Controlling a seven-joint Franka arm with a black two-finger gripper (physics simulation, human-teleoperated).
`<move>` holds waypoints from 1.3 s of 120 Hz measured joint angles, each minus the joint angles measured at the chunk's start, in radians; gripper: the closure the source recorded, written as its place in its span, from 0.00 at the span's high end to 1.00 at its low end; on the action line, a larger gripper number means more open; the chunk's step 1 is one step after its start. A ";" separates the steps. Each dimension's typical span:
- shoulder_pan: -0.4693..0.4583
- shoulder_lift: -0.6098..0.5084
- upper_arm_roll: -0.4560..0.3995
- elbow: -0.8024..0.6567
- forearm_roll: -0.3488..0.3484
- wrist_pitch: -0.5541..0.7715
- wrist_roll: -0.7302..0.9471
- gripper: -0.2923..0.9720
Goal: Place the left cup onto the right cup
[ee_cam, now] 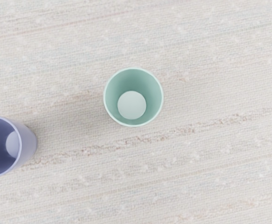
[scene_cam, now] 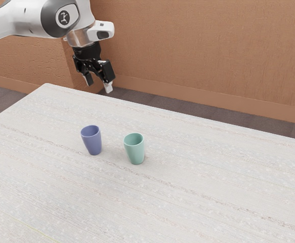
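The gripper [scene_cam: 98, 84] hung high above the table's [scene_cam: 228, 202] far edge, its fingers spread with nothing between them. The purple cup [scene_cam: 91, 139] and the green cup [scene_cam: 134, 148] stood upright near the table's middle, side by side, not touching.

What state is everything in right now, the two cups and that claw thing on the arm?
purple cup: upright, mouth up, empty, standing on the table, apart from the other cup.
green cup: upright, mouth up, empty, nothing stacked on it.
gripper: open, holding nothing, raised well above the table and away from both cups.
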State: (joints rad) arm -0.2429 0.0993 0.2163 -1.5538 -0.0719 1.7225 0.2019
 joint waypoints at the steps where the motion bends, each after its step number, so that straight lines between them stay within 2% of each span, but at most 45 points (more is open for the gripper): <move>1: 0.000 0.000 0.000 0.000 0.000 0.000 0.000 0.77; 73: 0.022 0.001 0.003 -0.028 -0.004 -0.003 0.015 0.77; 105: 0.050 0.036 0.006 -0.040 0.039 0.027 0.018 0.77; 156: 0.123 0.130 0.006 -0.126 -0.038 0.209 0.021 0.77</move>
State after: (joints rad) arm -0.1202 0.2295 0.2224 -1.6800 -0.1099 1.9311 0.2232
